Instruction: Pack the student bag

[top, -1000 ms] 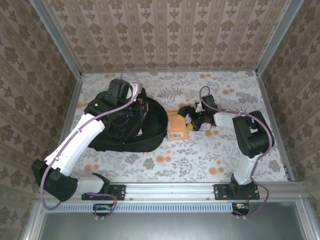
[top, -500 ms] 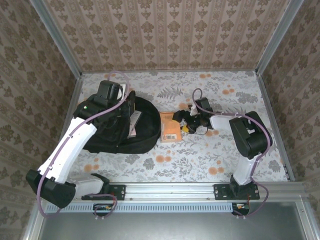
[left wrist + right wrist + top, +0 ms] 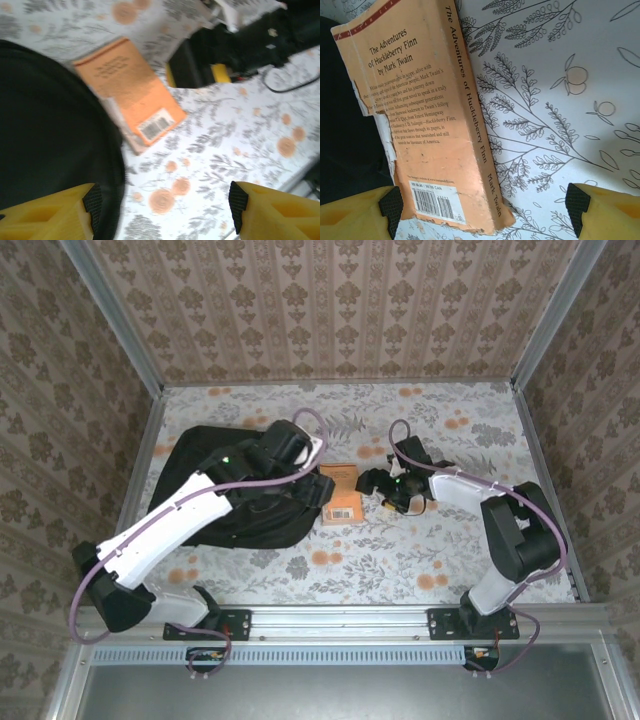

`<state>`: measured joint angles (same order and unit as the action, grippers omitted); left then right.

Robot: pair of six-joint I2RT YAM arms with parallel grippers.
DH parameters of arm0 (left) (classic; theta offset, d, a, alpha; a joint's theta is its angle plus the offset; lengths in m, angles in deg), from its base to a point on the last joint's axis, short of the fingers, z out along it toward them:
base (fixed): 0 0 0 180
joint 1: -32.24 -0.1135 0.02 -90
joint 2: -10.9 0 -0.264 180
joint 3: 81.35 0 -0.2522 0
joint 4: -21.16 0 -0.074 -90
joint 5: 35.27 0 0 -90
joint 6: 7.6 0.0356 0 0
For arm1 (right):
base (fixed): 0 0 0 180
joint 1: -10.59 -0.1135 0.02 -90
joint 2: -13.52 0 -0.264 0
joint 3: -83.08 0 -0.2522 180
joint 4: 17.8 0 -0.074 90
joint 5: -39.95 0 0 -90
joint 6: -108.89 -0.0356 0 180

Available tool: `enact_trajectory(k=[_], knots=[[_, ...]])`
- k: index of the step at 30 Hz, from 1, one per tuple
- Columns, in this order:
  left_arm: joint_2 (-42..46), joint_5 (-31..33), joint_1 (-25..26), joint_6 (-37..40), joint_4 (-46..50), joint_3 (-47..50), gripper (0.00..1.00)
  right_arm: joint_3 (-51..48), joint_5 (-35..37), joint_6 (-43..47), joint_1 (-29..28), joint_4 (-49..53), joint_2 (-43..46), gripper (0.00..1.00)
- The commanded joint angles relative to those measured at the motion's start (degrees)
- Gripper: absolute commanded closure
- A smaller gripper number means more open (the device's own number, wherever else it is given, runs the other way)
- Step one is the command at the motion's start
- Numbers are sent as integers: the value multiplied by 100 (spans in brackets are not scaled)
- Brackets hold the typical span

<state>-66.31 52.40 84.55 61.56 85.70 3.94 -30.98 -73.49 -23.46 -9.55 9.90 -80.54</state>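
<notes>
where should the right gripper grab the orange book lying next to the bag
Probably the spine edge, coming in from the right. The book lies flat, back cover up, with its spine facing the open right gripper and bare table there; its other long edge is at the bag.

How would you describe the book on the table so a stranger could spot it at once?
Find the big black student bag on the left of the flowered table. Beside its right edge lies the book: a worn orange paperback, The Adventures of Huckleberry Finn, barcode on its cover.
</notes>
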Motion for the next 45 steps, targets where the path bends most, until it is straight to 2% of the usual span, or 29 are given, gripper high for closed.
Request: enact_trajectory(k=[1,7,11,14,18,26,34,39,45], knots=[[-145,-439,390,-344,-327,289,29,-90,286,157,11,320,151,12],[-996,-191,1167,-261,-612,833,28,-143,307,82,15,268,195,12],[-1620,239,1160,-300,-868,988,28,-144,322,39,14,219,175,12],[-1970,564,935,-405,-1045,1057,28,-126,369,15,16,200,168,12],[-2051,469,422,-650,-1404,1304,28,-86,463,32,2,247,125,10],[-2384,217,-232,-668,-1727,1354,25,7,580,86,1,272,-84,9],[-2813,843,-534,-972,-1481,791,22,29,788,130,-7,331,-119,9],[-3114,485,-542,-1136,-1782,482,20,82,682,113,-16,277,-173,9],[-3508,-80,-689,-1314,-2226,400,19,213,180,-159,-8,-12,-464,9]])
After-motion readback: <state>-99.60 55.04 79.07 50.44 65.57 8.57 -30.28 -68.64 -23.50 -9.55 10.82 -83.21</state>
